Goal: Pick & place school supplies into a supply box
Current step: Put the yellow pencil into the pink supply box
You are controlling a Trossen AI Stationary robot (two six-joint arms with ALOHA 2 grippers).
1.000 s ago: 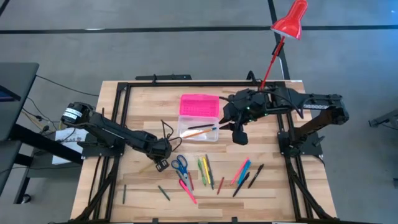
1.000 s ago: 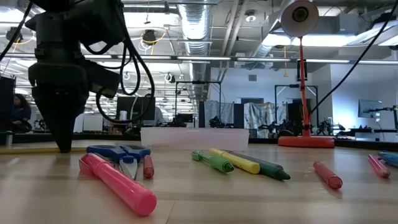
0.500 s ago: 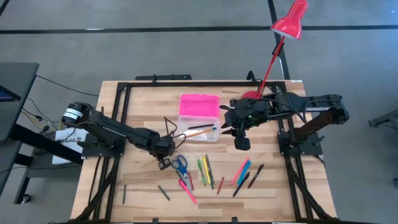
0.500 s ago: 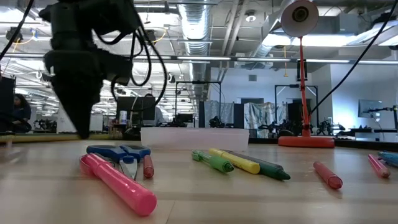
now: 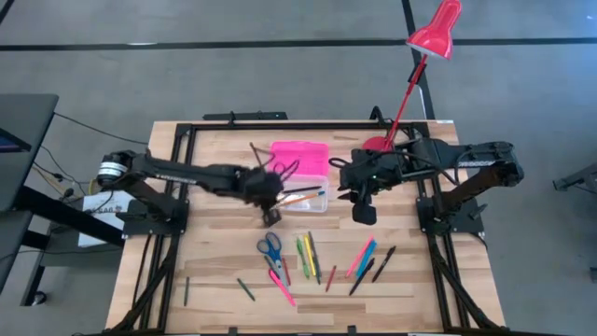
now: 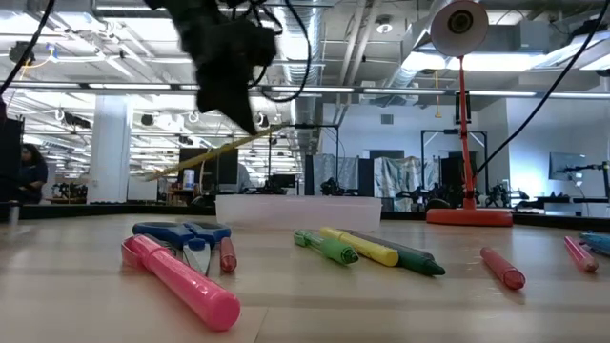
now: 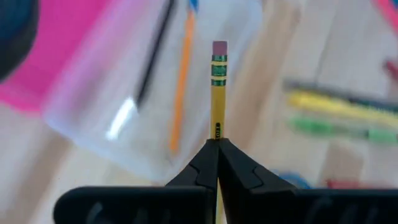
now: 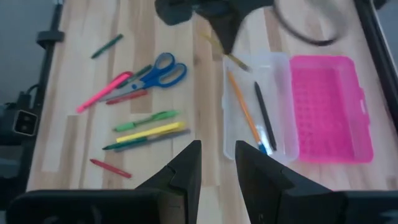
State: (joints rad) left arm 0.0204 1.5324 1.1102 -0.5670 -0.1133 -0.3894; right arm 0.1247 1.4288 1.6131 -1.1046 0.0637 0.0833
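Observation:
My left gripper (image 5: pixel 271 216) hangs above the table beside the near left corner of the supply box, shut on a yellow pencil (image 6: pixel 195 159) with a pink eraser (image 7: pixel 219 48). The box has a clear base (image 5: pixel 300 193) and an open pink lid (image 5: pixel 298 157). In the base lie an orange pencil (image 7: pixel 181 87) and a black pen (image 7: pixel 153 62). My right gripper (image 8: pixel 218 167) is open, with nothing between its fingers, above the box's right side. Blue scissors (image 5: pixel 270 246) and markers in green, yellow and pink (image 5: pixel 309 255) lie on the near half of the table. My left gripper pinches the pencil's shaft (image 7: pixel 217 132) between its two fingers, a short way behind the eraser end. The fingers come slanting down from above. The pencil is lifted clear and tilted, its eraser end the higher and its long end (image 6: pixel 157 173) sloping down.
A red desk lamp (image 5: pixel 436 31) rises from its base (image 6: pixel 468 216) at the far right of the table. A pink marker (image 6: pixel 181 281) lies close to the near edge. More pens (image 5: pixel 368 261) lie at the near right, and short dark ones (image 5: pixel 244 288) at the near left.
My left gripper has risen from the table left of the scissors and swung toward the far right, up to the supply box. The yellow pencil, which lay flat on the table, has come up with it and now hangs tilted in the air.

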